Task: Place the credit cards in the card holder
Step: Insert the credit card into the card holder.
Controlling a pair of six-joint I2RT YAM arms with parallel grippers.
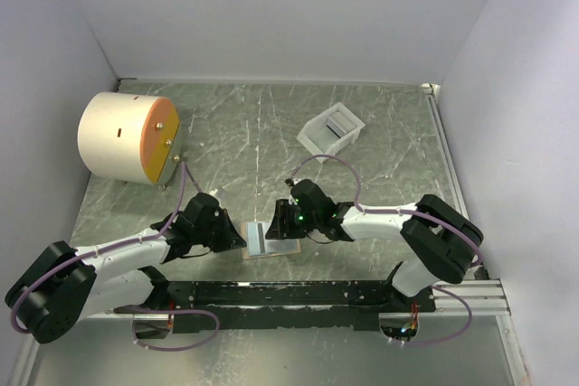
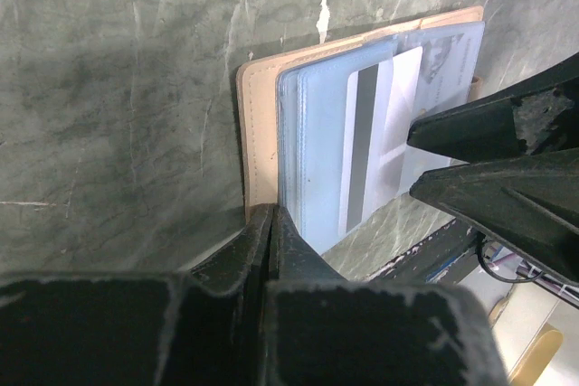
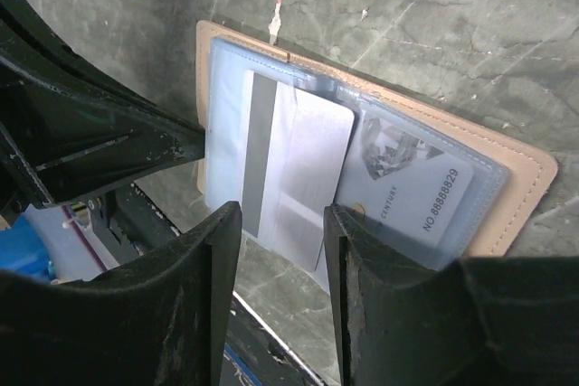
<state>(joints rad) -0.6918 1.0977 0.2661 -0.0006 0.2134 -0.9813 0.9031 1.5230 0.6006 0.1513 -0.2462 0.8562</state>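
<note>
Broadly, the green marbled table (image 1: 253, 124) fills the top view. A white drum with an orange face (image 1: 127, 137) lies on its side at the far left. A small white open-topped tray sits toward the far right, well apart from both grippers, and whether it holds anything cannot be told from here.

Both arms reach inward and meet at the near middle, where the card holder, a tan wallet (image 1: 269, 240), lies open flat on the table with its light-blue sleeves up. The left gripper (image 2: 271, 219) has its fingers pressed together, the tips at the left edge of the wallet. Whether they pinch a sleeve edge cannot be told.

The right gripper (image 3: 282, 212) hangs over the other side with its fingers (image 3: 213, 287) apart. One credit card (image 3: 294, 169), pale silver with a grey stripe, sticks partway out of a clear sleeve, and its free end lies between those two fingers with a gap showing on each side. Just beside it, a second card (image 3: 416, 183) is fully tucked in its sleeve and bears small print and a number.
</note>
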